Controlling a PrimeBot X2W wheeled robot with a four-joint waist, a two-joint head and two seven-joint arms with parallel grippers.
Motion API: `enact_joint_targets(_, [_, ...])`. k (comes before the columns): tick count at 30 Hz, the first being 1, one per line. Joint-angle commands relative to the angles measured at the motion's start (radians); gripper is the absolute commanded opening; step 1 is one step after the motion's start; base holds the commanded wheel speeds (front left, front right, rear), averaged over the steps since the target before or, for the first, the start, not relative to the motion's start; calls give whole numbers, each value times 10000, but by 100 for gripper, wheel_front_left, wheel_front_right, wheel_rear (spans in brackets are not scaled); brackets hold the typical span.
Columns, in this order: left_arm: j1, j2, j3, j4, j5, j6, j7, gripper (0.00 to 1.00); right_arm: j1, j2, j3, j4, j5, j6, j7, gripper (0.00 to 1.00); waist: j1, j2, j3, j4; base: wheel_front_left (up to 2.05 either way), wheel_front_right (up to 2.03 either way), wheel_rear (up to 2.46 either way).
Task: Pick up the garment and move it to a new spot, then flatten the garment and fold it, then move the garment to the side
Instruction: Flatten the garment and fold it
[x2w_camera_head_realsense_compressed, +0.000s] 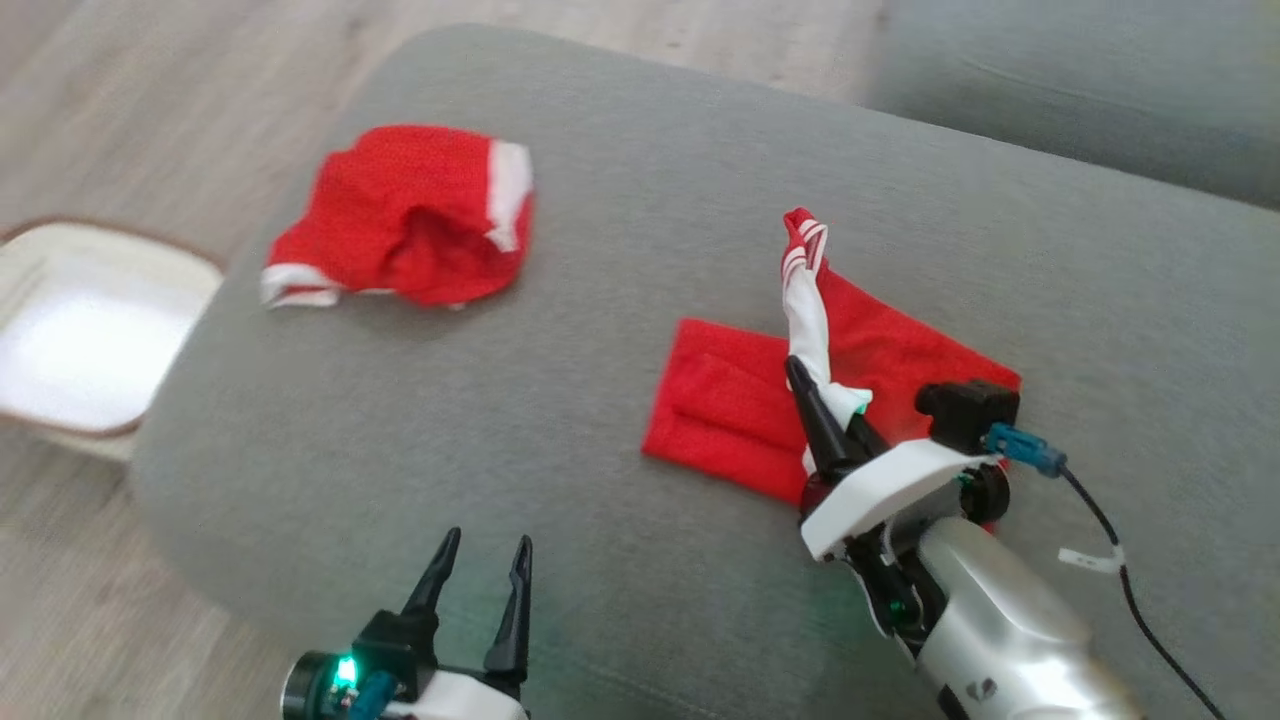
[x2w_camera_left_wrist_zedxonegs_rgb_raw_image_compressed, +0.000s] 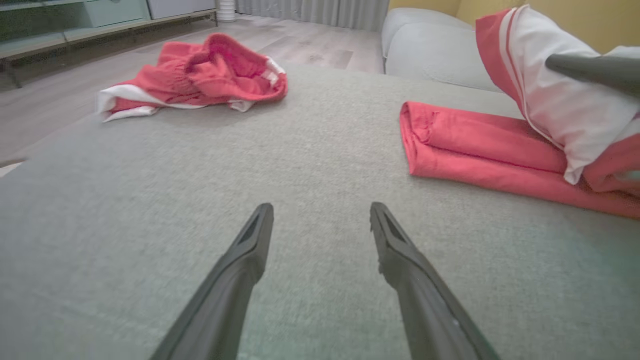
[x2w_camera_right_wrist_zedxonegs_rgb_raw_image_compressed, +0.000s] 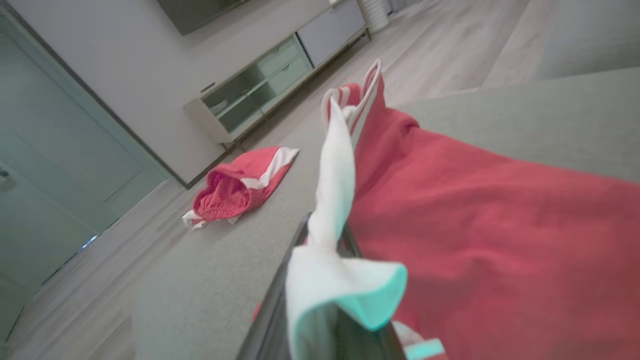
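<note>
A pale tray (x2w_camera_head_realsense_compressed: 90, 340) sits on the wooden floor (x2w_camera_head_realsense_compressed: 150, 100) at the far left, just beside the edge of a broad grey cushion (x2w_camera_head_realsense_compressed: 620, 180). On the left part of the cushion, toward its far side, lies a red heap of clothing (x2w_camera_head_realsense_compressed: 410, 215) with white trim, crumpled and well apart from everything else; the left wrist view has it at the upper left (x2w_camera_left_wrist_zedxonegs_rgb_raw_image_compressed: 200, 70). Nearer the robot, the left gripper (x2w_camera_head_realsense_compressed: 489, 540) hovers low over bare cushion with its two dark fingers spread wide and nothing between them (x2w_camera_left_wrist_zedxonegs_rgb_raw_image_compressed: 321, 207). Right of centre lies the garment (x2w_camera_head_realsense_compressed: 730, 400), red, its left part folded into a neat flat slab resting on the cushion (x2w_camera_left_wrist_zedxonegs_rgb_raw_image_compressed: 475, 150). A white strip of it, with red stripes at its end, rises off the folded part. The right gripper (x2w_camera_head_realsense_compressed: 815, 385) is closed tight on that white strip, pinching it low down so the cloth bunches over the fingers (x2w_camera_right_wrist_zedxonegs_rgb_raw_image_compressed: 325, 235) while the striped end stands up beyond them. A black cable (x2w_camera_head_realsense_compressed: 1130, 590) trails from the right wrist. A second grey cushion (x2w_camera_head_realsense_compressed: 1080, 80) lies at the upper right.
</note>
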Motion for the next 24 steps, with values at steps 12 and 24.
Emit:
enact_joint_targets(12, [-197, 28, 542, -388, 18, 151, -53, 100, -669, 155, -402, -365, -117, -7, -235, 100, 0, 0, -87, 77, 0, 0, 0])
enact_joint_targets(24, [-720, 28, 1330, -752, 440, 413, -53, 100, 936, 156, -4041, -1450, -3518, -7, -238, 100, 0, 0, -215, -2474, 0, 0, 0])
